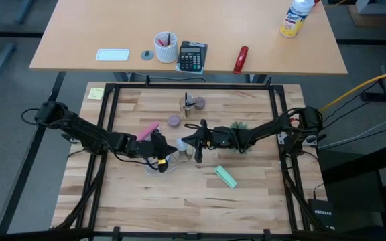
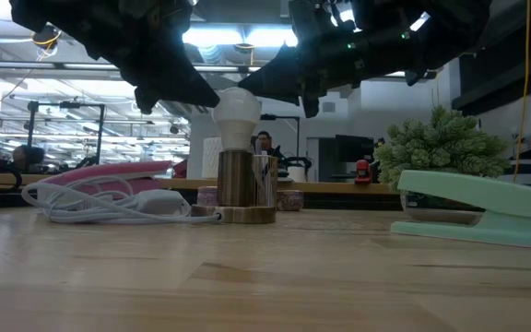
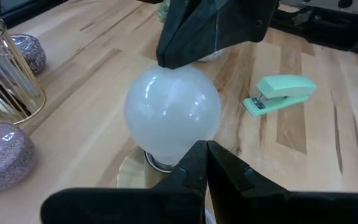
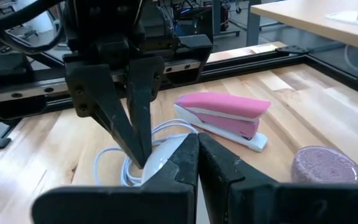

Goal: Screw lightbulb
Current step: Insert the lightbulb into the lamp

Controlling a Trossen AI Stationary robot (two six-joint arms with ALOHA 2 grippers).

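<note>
Lightbulb (image 3: 173, 115) upright in socket (image 2: 243, 214), left hand (image 1: 166, 148) and right hand (image 1: 187, 141) fingers closed, tips flanking it.

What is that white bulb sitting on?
The lightbulb stands upright in a brass-coloured socket on a round metal base. Its screw base is hidden inside the socket. Both grippers, left gripper and right gripper, flank the bulb.
</note>
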